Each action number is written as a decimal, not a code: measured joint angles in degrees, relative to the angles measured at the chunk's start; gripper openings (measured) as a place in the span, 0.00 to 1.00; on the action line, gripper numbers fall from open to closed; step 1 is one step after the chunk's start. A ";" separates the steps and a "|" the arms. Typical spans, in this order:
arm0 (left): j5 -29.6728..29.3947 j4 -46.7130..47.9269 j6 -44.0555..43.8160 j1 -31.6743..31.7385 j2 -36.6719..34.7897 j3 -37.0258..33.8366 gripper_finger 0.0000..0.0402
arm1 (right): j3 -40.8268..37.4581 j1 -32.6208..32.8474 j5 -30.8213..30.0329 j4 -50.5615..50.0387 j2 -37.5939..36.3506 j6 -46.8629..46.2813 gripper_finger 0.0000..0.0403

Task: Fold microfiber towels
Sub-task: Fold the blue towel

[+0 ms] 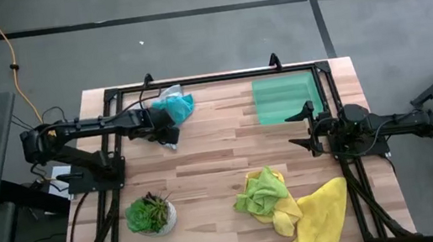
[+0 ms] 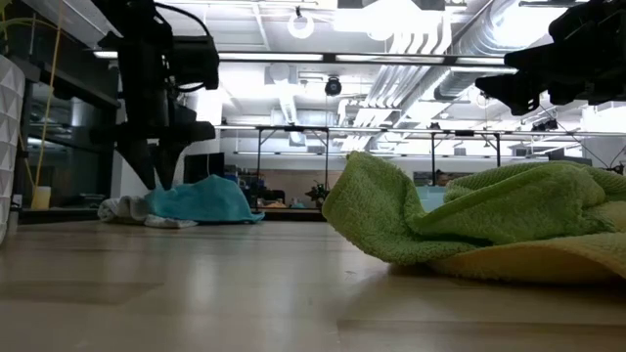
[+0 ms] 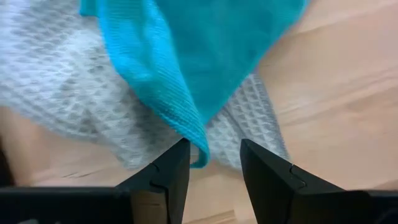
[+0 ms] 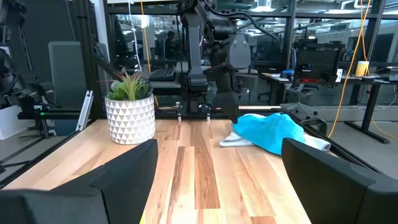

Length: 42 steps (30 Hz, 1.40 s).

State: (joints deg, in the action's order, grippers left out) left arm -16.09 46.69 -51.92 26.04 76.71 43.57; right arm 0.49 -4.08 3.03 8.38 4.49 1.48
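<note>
A teal towel (image 1: pixel 176 105) lies crumpled on a pale grey-white towel (image 3: pixel 68 81) at the table's far left. My left gripper (image 1: pixel 169 136) hangs open just above their near edge, fingers pointing down. In the left wrist view its fingers (image 3: pixel 214 152) stand on either side of the teal towel's corner (image 3: pixel 198 146). A lime green towel (image 1: pixel 264 189) lies crumpled on a yellow towel (image 1: pixel 323 212) at the near right. My right gripper (image 1: pixel 301 129) is open and empty above the table's right side.
A flat green tray (image 1: pixel 285 98) lies at the far right. A potted plant (image 1: pixel 150 213) in a white pot stands at the near left. Bare wood lies in the table's middle between the two towel heaps.
</note>
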 joint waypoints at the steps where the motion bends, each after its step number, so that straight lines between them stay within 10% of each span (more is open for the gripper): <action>1: -0.93 0.28 -0.16 -0.16 0.00 -0.08 0.33 | 0.00 0.00 -0.01 0.00 0.00 0.00 0.83; 21: 0.56 -7.05 -4.24 0.23 0.02 -6.55 0.31 | 0.00 0.00 -0.02 0.00 0.00 0.00 0.83; 30: 4.61 -7.95 1.72 0.25 -0.52 -5.88 0.02 | 0.00 -0.02 0.00 -0.02 0.00 0.00 0.83; 42: 15.33 -7.92 15.11 -5.57 -0.45 21.73 0.00 | 0.00 0.00 0.00 -0.25 0.00 0.00 0.83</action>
State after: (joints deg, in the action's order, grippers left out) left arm -0.76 38.77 -36.82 20.47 76.26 65.30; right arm 0.49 -4.08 3.03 8.14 4.49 1.48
